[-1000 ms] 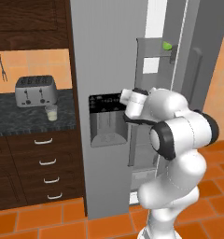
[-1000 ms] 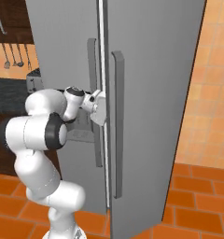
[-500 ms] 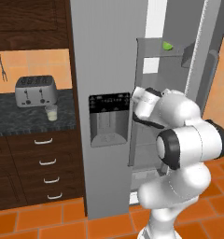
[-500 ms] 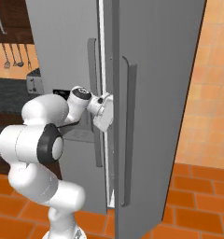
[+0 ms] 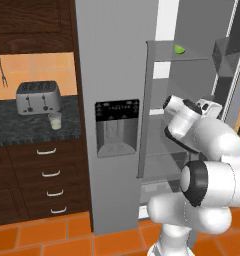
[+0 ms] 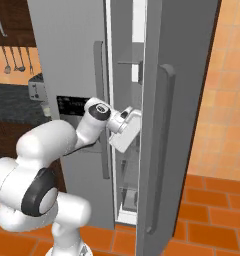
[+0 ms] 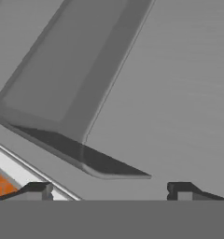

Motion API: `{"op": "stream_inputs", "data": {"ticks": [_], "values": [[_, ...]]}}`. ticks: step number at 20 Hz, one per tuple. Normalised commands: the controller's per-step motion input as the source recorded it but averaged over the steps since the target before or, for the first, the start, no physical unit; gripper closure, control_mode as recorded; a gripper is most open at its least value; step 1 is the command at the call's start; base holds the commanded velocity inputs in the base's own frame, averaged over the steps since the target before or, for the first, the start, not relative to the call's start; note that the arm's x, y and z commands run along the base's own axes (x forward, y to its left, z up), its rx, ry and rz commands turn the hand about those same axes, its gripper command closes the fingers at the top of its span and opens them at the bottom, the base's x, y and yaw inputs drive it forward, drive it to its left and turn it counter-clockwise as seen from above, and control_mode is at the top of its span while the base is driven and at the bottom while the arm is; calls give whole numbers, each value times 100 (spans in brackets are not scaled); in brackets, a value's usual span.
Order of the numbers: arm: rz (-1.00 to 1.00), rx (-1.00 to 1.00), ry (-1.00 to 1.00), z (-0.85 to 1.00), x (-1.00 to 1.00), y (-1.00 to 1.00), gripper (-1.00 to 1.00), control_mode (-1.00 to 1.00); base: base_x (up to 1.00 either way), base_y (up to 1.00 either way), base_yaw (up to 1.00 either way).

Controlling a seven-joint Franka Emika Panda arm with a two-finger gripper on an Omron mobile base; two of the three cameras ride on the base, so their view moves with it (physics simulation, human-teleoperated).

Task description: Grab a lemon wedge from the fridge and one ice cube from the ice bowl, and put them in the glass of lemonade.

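Observation:
The tall grey fridge [image 5: 117, 55] has its dispenser recess [image 5: 117, 127] in the left door, and its right door [image 6: 184, 120] stands swung open. A tiny yellow-green lemon wedge [image 5: 179, 49] lies on a high glass shelf inside. My gripper [image 7: 109, 191] is open and empty, fingertips [image 7: 39, 190] wide apart, facing a door bin [image 7: 62, 93] at close range. The white hand [image 6: 126, 129] sits in the gap between the two doors, well below the wedge's shelf. The glass of lemonade [image 5: 55, 120] stands on the dark counter in front of the toaster [image 5: 38, 96]. The ice bowl is out of view.
Dark wooden drawers [image 5: 48, 172] run under the counter [image 5: 22, 127] left of the fridge. The closed door's long handle [image 6: 159, 150] hangs close to my forearm. Utensils [image 6: 14, 50] hang on the orange wall. Orange tiled floor [image 6: 212, 210] lies to the right.
The right fridge door has swung wider open. My hand has moved right, away from the dispenser and into the gap, with the arm's elbow coming nearer the camera.

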Motion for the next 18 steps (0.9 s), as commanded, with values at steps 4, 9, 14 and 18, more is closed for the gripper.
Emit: {"op": "stream_inputs", "data": {"ticks": [4,9,14,18], "values": [[0,16,-3,-4,-49,-100,-100,-100,0,0,0],[0,16,-7,0,-20,-99,-100,-100,0,0,0],[3,10,-5,7,0,-56,-100,-100,0,0,0],[14,11,-14,2,9,-46,-100,-100,0,0,0]]}}
